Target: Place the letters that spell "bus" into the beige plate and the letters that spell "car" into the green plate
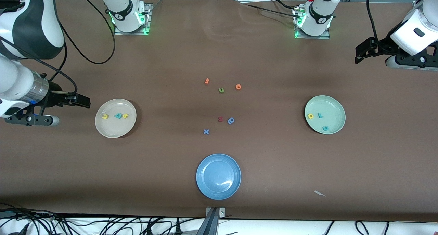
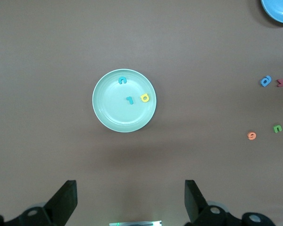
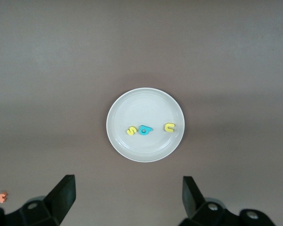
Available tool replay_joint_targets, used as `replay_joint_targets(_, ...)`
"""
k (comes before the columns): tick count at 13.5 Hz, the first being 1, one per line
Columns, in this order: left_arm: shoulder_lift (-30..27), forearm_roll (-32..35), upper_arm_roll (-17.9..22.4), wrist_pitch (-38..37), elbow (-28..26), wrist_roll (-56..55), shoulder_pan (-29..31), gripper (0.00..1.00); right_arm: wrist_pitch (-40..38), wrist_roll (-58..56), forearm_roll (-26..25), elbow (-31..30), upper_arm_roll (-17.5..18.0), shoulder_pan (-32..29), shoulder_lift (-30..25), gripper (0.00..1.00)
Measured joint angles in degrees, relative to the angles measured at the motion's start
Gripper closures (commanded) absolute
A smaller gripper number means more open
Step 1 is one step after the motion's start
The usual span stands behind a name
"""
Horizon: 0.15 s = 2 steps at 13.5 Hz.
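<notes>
The beige plate (image 1: 114, 129) (image 3: 141, 103) lies toward the right arm's end of the table. In it sit a yellow "u" (image 1: 105, 116) (image 3: 169, 127), a teal "b" (image 1: 118, 116) (image 3: 144, 130) and a yellow "s" (image 1: 125, 115) (image 3: 131, 130). The green plate (image 1: 333, 108) (image 2: 115, 115) lies toward the left arm's end and holds a yellow "a" (image 1: 310, 116) (image 2: 145, 98), a light-blue "r" (image 1: 320, 115) (image 2: 129, 100) and a teal "c" (image 1: 325, 128) (image 2: 122, 80). My right gripper (image 1: 84, 102) (image 3: 127, 187) hangs open and empty over bare table beside the beige plate. My left gripper (image 1: 358, 55) (image 2: 130, 188) hangs open and empty over bare table near the green plate.
A blue plate (image 1: 218, 176) lies empty near the front camera's edge. Loose letters lie mid-table: an orange one (image 1: 206, 81), a green "u" (image 1: 221, 90), an orange "e" (image 1: 238, 87), a red one (image 1: 220, 119), a darker blue one (image 1: 231, 120) and a blue "x" (image 1: 206, 131). A paper scrap (image 1: 320, 193) lies nearer the camera.
</notes>
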Motion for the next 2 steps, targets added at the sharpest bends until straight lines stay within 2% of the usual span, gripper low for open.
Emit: replay_joint_targets(2, 0.56, 0.0, -0.2, 0.0, 1.09, 0.0, -0.01, 0.0, 0.02, 0.25, 0.0, 0.0, 0.0, 0.04, 0.0, 0.0)
